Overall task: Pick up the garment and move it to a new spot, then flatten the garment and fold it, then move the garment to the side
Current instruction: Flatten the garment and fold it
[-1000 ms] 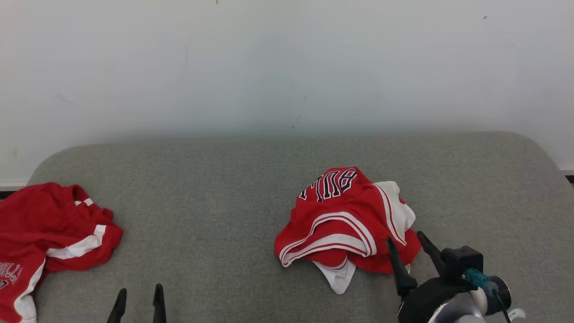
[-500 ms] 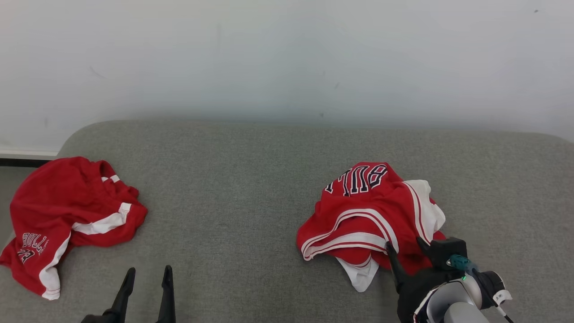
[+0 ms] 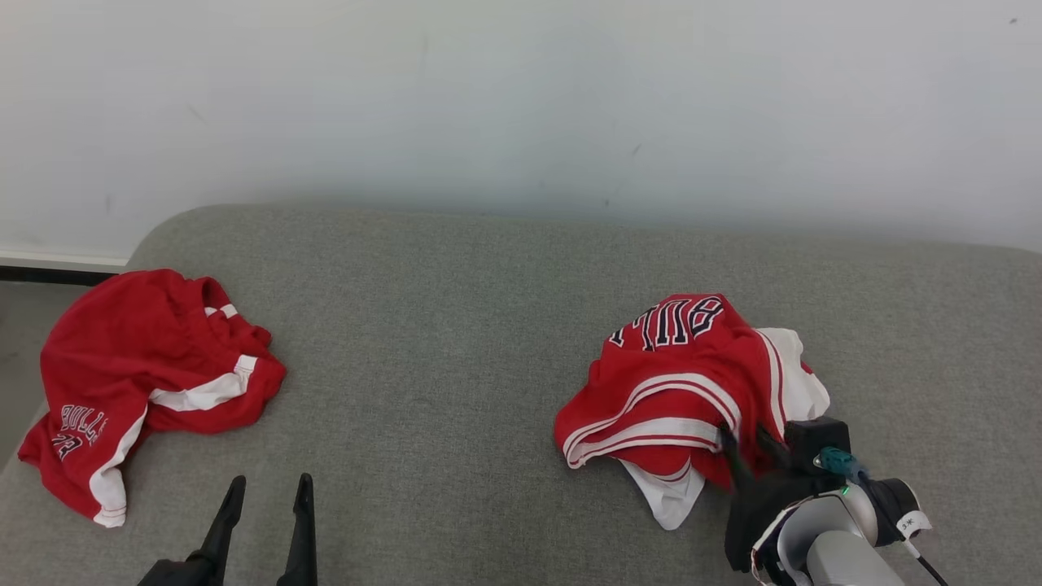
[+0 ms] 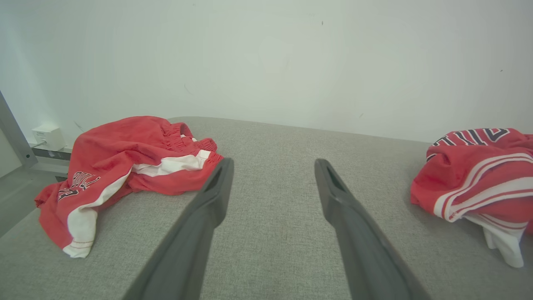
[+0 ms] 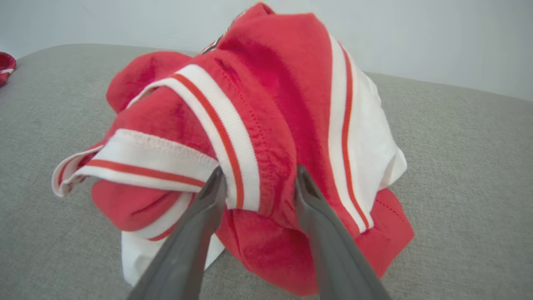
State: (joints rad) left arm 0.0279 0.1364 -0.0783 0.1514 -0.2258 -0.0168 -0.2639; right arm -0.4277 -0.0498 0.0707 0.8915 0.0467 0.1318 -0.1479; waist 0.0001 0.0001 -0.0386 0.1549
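Lying crumpled far left, red shorts (image 3: 146, 382) drape off the grey woven cushion (image 3: 448, 342), left gripper (image 3: 270, 482) gapes empty, right gripper (image 5: 258, 177) straddles a ribbed striped fold of the bunched red garment (image 3: 684, 382) right of centre, fingertips half-buried, clamp unclear.

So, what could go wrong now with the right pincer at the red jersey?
The right pincer straddles only one striped fold of the crumpled jersey, so the cloth may slip out, or come up bunched. The left pincer hangs open, apart from it, so a one-point lift may leave it twisted and hard to flatten.
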